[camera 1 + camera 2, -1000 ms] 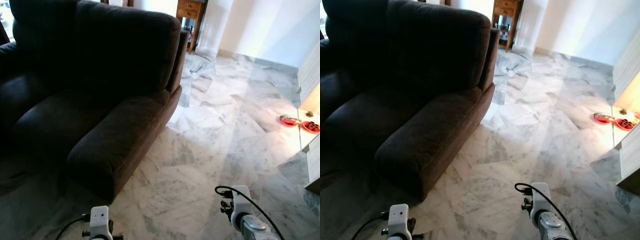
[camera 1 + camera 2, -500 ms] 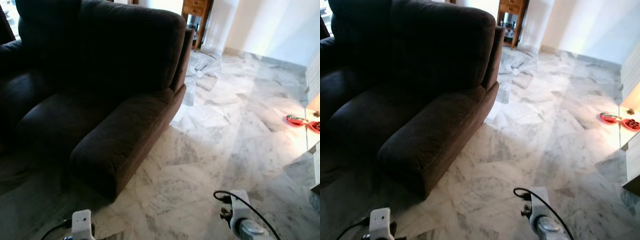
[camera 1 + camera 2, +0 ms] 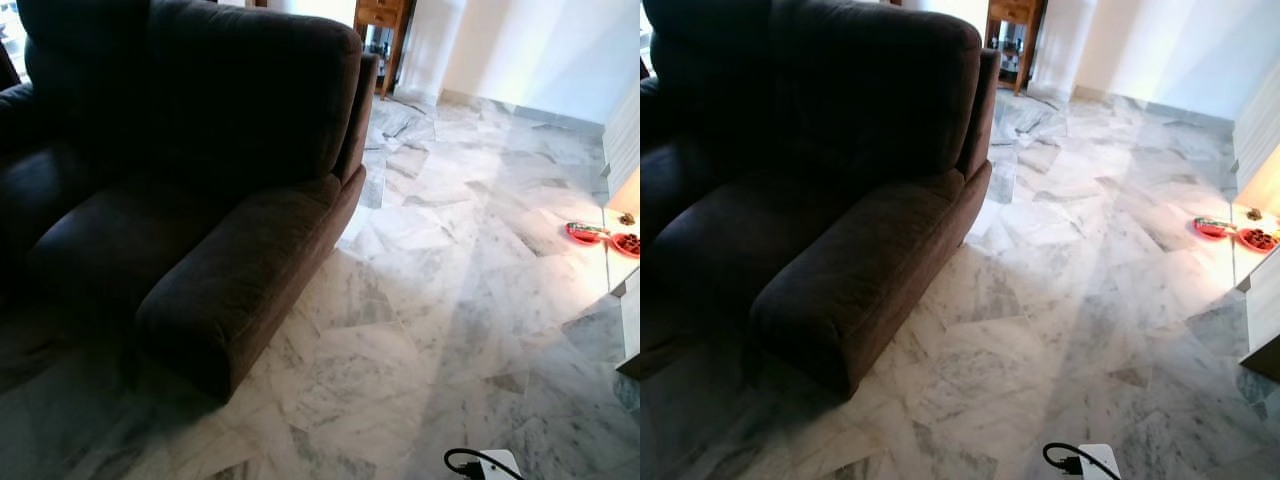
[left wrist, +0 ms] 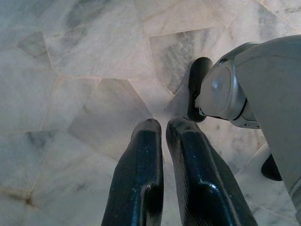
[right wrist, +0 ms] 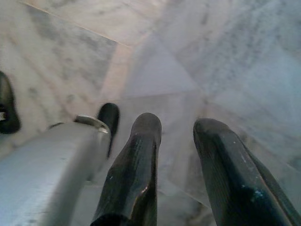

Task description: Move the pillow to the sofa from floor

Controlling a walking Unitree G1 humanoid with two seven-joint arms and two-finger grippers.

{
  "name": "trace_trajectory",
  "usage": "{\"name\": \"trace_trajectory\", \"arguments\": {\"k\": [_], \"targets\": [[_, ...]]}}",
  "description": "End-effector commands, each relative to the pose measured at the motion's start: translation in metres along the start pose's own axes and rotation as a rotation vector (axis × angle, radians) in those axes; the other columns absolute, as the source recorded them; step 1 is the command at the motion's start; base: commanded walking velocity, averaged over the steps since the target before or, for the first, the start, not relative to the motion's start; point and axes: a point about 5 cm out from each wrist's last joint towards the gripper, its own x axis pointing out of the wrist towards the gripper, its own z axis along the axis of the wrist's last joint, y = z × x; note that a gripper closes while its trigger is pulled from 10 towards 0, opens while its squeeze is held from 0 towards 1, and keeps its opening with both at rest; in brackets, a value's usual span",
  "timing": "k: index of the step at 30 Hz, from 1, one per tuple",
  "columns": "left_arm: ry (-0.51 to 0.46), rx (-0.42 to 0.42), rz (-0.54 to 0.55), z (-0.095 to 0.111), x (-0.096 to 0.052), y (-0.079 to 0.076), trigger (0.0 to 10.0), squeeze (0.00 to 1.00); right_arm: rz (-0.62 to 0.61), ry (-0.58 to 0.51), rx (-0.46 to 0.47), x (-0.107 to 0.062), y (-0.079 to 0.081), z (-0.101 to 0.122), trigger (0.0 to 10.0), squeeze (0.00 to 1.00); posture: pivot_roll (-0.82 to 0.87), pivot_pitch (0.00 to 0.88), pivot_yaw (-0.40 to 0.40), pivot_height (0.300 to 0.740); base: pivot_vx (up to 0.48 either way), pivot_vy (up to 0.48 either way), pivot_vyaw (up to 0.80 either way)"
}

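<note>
The left claw (image 4: 160, 129) hangs down over the marble floor (image 4: 84, 56), and its two black fingers (image 4: 141, 160) are pressed almost together, clenched on nothing. Just beside it is the robot's own silver leg (image 4: 254, 89) with a dark foot on the tiles. The right claw (image 5: 176, 127) also points down at the floor; its fingers (image 5: 141, 141) stand a little apart, released, and nothing is between them. A silver part of the robot's body (image 5: 42, 165) is near it. In the head views, the white wrist of the right arm (image 3: 490, 465) with a black cable is at the lower edge. Further out, the dark brown sofa (image 3: 200, 190) stands on the left, with a thick rounded armrest (image 3: 240, 280) and a high back cushion, and its seat is deep in shade. The grey and white floor goes to the far wall, where a wooden cabinet (image 3: 380, 25) stands. At the right side, two red bowls (image 3: 600, 238) lie on the floor near a white piece of furniture (image 3: 625, 150). Where the pillow lies, I cannot tell.
</note>
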Motion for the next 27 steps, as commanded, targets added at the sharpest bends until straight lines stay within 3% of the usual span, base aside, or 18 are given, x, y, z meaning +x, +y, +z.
{"name": "trace_trajectory", "arguments": {"k": [1, 4, 10, 12, 20, 27], "targets": [[0.012, 0.013, -0.003, -0.002, -0.001, 0.001, 10.0, 0.0, -0.061, 0.013, -0.015, -0.002, -0.014, -0.002, 10.0, 0.0, 0.09, 0.092, -0.067, 0.723, 0.0, 0.0, 0.0], [0.014, 0.018, -0.013, -0.002, 0.0, 0.002, 10.0, 0.0, -0.141, 0.018, 0.012, -0.005, -0.032, -0.006, 10.0, 0.0, 0.09, 0.095, -0.064, 0.723, 0.0, 0.0, 0.0], [0.014, 0.041, -0.067, -0.001, 0.0, -0.004, 10.0, 0.0, -0.161, 0.031, 0.031, -0.007, -0.041, -0.011, 10.0, 0.0, 0.09, 0.098, -0.065, 0.723, 0.0, 0.0, 0.0], [0.012, 0.046, -0.073, 0.0, 0.001, -0.006, 10.0, 0.0, -0.134, 0.034, 0.04, -0.006, -0.039, -0.012, 10.0, 0.0, 0.09, 0.101, -0.066, 0.723, 0.0, 0.0, 0.0], [0.013, 0.017, -0.066, 0.005, 0.003, -0.008, 10.0, 0.0, 0.006, 0.0, 0.042, -0.001, -0.001, -0.008, 10.0, 0.0, 0.11, 0.1, -0.059, 0.723, 0.0, 0.0, 0.0], [0.036, 0.035, -0.06, 0.003, 0.003, 0.0, 10.0, 0.0, 0.029, 0.014, 0.015, 0.001, 0.012, -0.009, 10.0, 0.0, 0.11, 0.095, -0.046, 0.723, 0.0, 0.208, 0.0]]}}
